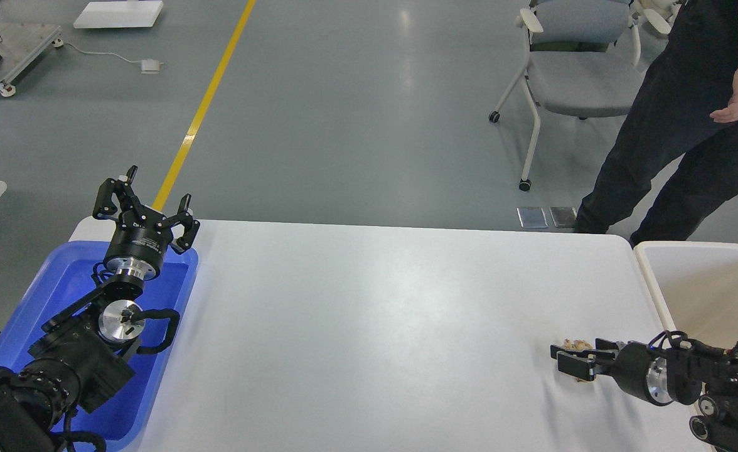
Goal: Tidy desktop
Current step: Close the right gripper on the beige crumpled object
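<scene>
The desktop is a wide white tabletop with rounded corners. A small crumpled tan scrap lies on it near the right front. My right gripper comes in low from the right, its two fingers close together over the scrap, which shows above and below them. My left gripper is open and empty, raised over the far end of the blue tray.
The blue tray stands on the desktop's left end under my left arm. A cream-white tub stands at the right edge. A person stands behind the table's far right corner, beside a grey chair.
</scene>
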Robot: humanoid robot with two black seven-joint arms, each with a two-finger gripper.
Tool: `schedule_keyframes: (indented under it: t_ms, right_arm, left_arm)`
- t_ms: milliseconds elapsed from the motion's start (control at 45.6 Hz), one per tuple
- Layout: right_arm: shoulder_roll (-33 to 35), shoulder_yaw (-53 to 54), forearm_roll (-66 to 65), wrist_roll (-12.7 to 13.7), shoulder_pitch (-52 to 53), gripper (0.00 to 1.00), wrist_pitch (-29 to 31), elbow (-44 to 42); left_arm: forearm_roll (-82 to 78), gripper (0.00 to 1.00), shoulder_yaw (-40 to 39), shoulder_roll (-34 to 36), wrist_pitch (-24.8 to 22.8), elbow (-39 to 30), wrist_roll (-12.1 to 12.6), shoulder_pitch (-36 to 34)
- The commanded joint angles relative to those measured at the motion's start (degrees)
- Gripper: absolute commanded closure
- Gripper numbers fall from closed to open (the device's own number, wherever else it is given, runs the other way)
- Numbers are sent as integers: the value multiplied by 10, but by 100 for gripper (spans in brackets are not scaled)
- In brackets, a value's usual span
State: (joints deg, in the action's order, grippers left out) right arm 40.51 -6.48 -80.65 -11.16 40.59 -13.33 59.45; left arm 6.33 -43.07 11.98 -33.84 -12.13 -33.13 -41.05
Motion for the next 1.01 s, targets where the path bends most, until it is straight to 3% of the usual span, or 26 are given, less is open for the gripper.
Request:
schedule_keyframes:
  t_ms: [0, 571, 746, 812, 834, 922, 988]
  right_arm:
    - [-20, 0, 1, -15, -12, 1, -3, -29]
    - [-44, 7, -2, -26, -28, 4, -11, -76]
    - [-46, -1, -4, -37, -29, 27, -12, -79]
    - [-46, -3, -5, -38, -29, 31, -13, -79]
    - [-46, -3, -5, -38, -29, 36, -13, -80]
    - [-46, -3, -5, -38, -30, 72, -13, -82]
    - [-46, -4, -4, -37, -32, 77, -13, -83]
  left_arm:
    - [0, 0, 0, 1, 0, -1, 0, 0]
    - [0, 0, 0, 0, 0, 0, 0, 0]
    - [0, 0, 0, 0, 0, 0, 0, 0]
    - [0, 0, 0, 0, 0, 0, 0, 0]
    - [0, 0, 0, 1, 0, 0, 0, 0]
    - [0, 0, -1, 1, 0, 0, 0, 0]
    - [0, 0, -1, 0, 0, 0, 0, 0]
